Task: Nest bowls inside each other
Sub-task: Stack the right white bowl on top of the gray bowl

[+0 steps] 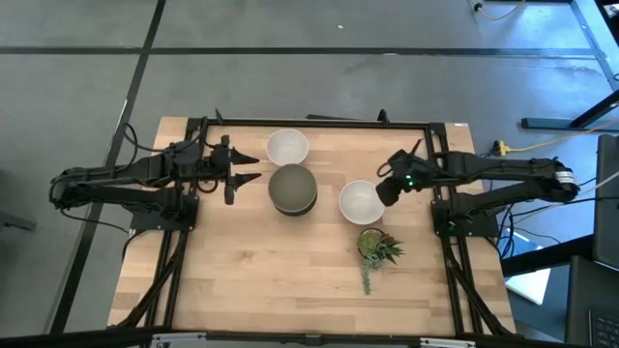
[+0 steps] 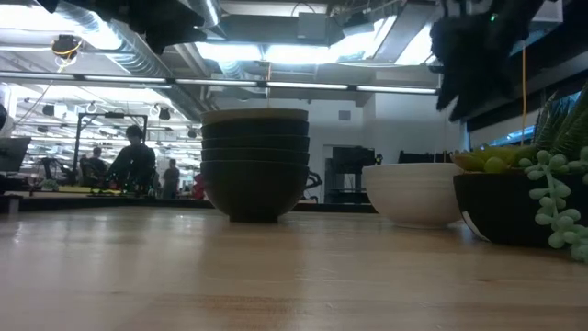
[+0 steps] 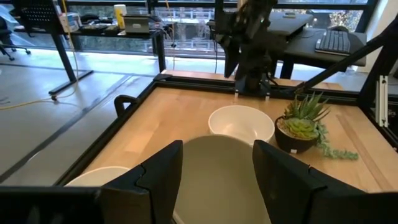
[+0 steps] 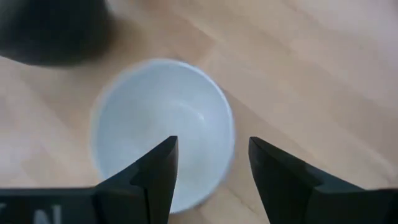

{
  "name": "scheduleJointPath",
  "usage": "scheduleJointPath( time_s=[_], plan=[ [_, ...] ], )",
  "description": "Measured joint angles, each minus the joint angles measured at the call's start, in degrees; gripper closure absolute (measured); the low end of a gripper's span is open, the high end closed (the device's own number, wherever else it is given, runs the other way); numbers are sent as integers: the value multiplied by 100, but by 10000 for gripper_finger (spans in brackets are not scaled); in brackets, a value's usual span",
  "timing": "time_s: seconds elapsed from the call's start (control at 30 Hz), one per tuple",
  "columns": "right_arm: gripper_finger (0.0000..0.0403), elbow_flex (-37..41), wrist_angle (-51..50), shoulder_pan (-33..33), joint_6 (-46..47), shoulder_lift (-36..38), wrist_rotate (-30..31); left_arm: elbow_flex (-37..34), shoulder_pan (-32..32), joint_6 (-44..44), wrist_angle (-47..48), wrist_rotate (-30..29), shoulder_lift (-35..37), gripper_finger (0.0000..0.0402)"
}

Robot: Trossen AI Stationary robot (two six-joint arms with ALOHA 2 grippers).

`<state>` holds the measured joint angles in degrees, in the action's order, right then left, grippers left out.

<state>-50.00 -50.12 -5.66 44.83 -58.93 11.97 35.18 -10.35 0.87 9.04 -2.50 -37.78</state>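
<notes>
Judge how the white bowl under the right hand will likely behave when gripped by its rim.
The white bowl looks rigid and smooth, so the right hand, open above its rim, may slip on it. It sits flat on the table on a narrower base, so a one-sided pinch could tip it. It stands apart from the stack of dark bowls, but a nudge could disturb the potted plant right beside it.

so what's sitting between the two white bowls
In the high view, the stack of dark bowls sits roughly between the far white bowl and the white bowl under the right gripper, slightly off the direct line.
</notes>
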Motion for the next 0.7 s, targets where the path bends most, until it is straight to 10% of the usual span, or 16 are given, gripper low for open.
scheduleJointPath(
  time_s=[0.7],
  plan=[
    [205, 0, -208, -49, 143, -1606, -411, 0, -2, -3, 147, 37, -2, 211]
  ],
)
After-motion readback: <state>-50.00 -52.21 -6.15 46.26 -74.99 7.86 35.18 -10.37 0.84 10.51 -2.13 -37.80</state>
